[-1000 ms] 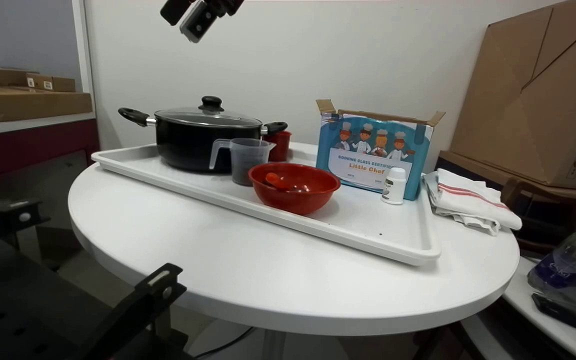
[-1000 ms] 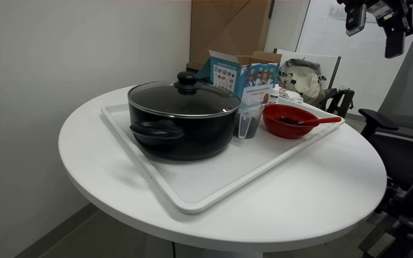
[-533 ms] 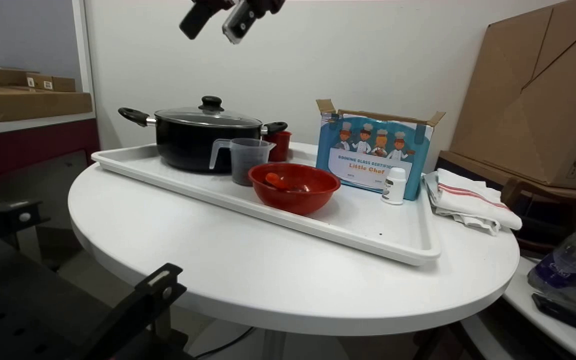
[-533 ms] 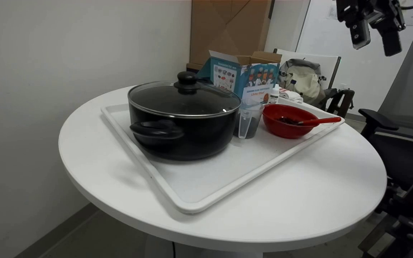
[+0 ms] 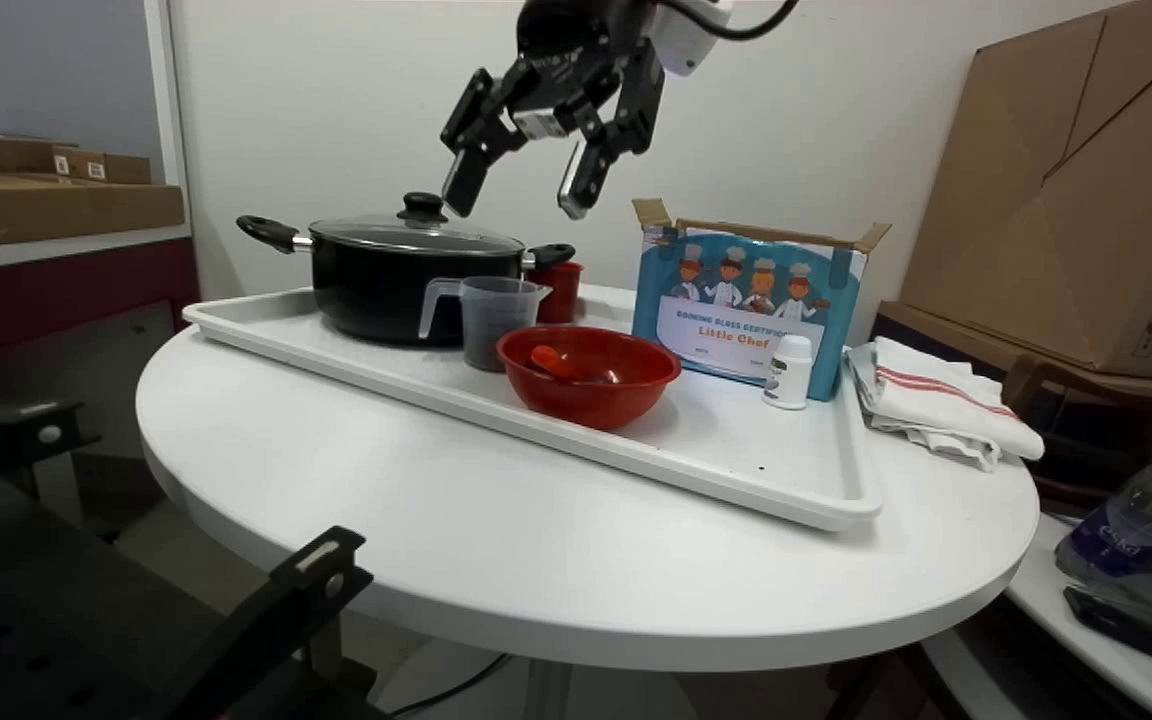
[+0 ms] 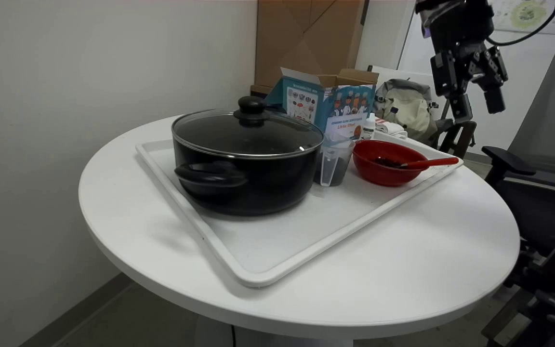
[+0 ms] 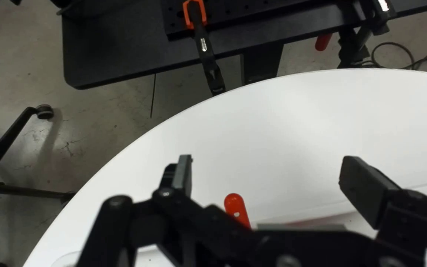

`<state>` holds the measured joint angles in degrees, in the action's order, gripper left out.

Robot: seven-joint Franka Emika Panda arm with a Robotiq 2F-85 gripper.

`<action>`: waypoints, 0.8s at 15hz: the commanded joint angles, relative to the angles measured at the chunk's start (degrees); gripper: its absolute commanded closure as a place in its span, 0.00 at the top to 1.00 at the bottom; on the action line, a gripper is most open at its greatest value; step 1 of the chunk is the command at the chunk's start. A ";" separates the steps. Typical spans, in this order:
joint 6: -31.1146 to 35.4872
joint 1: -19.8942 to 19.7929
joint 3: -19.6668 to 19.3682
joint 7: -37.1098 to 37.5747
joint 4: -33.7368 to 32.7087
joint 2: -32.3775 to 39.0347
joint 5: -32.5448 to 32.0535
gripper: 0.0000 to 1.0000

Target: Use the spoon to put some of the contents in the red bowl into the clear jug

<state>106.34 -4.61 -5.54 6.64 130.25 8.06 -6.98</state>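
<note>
In an exterior view, your tool [image 5: 517,198], jaws spread wide, has come lower and rightward, hanging at eleven o'clock from the red bowl [image 5: 591,405]. Left to right: black lidded pot [image 5: 386,290]; clear jug [image 5: 498,315] at the bowl's ten o'clock, filling unclear; the bowl, holding dark contents [image 6: 384,162] and the spoon [image 6: 431,163]. Beyond the tray [image 5: 676,472], worktop [image 5: 536,560] runs to its edge at six o'clock.

There is one red bowl [image 5: 586,403], one clear jug [image 5: 501,320], one spoon [image 6: 431,163] — and one tray [image 5: 726,440], one pot [image 5: 394,292], two pot handles [image 5: 266,233], one red cup [image 5: 562,293], one printed box [image 5: 736,310], one white bottle [image 5: 789,374].
</note>
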 commanded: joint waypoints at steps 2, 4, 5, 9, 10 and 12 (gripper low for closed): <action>5.21 -1.63 -0.40 -4.10 -1.85 6.70 2.93 1.00; 5.60 -2.57 -0.20 -6.65 -3.18 8.92 5.43 1.00; 5.58 -2.98 -0.10 -7.84 -3.69 9.70 6.75 1.00; 4.36 -3.54 0.77 -12.85 -6.67 12.53 10.64 1.00; 3.91 -3.38 0.96 -13.59 -7.44 13.36 10.65 1.00; 2.67 -3.06 1.31 -14.38 -8.99 14.69 9.98 1.00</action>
<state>111.70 -7.52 -5.09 -5.30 124.87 19.90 2.35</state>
